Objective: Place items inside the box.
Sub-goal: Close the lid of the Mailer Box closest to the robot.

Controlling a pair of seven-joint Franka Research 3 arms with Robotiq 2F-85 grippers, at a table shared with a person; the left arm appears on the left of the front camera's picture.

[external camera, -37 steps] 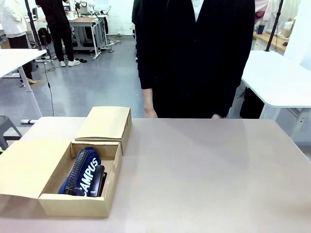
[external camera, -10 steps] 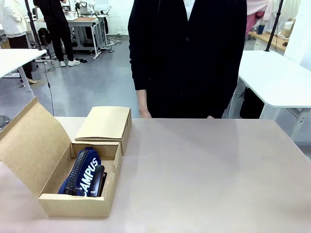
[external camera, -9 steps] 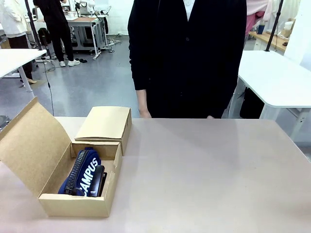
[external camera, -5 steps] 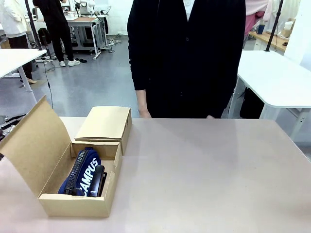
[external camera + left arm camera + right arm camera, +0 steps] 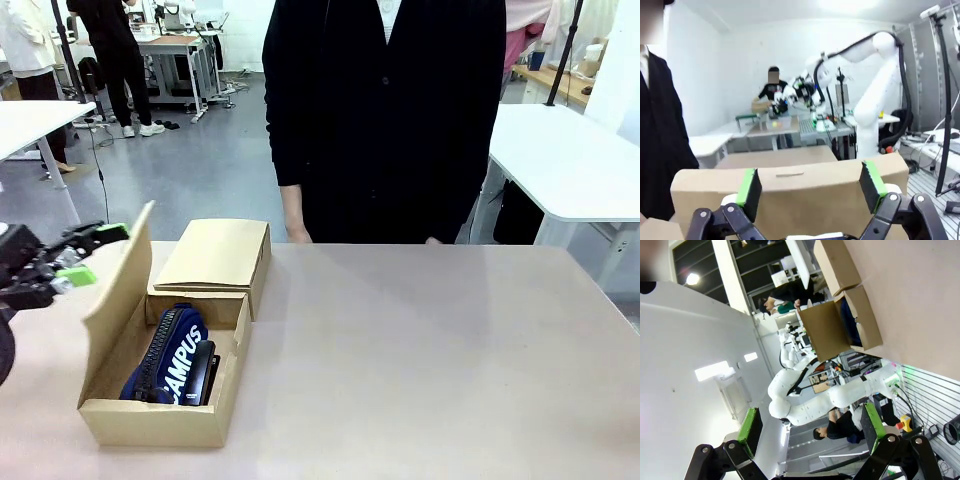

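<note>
An open cardboard box (image 5: pixel 160 420) stands at the table's front left. Inside it lie a navy pouch lettered "CAMPUS" (image 5: pixel 176 352) and, right beside it, a black stapler (image 5: pixel 206 372). The box's lid flap (image 5: pixel 122 288) stands almost upright along its left side. My left gripper (image 5: pixel 88 253) is open just left of that flap, its green pads close to the flap's outer face. In the left wrist view the left gripper (image 5: pixel 810 184) spreads wide before the cardboard flap (image 5: pixel 800 200). The right gripper (image 5: pixel 807 427) is open and empty, far from the box (image 5: pixel 840 325).
A second, closed cardboard box (image 5: pixel 216 254) sits directly behind the open one. A person in black (image 5: pixel 385 120) stands at the far edge, one hand (image 5: pixel 297 236) at the table rim. The table's (image 5: pixel 430 360) middle and right are bare.
The lid flap has swung up from lying flat to nearly upright. My left gripper has come into view at the left, beside the flap.
</note>
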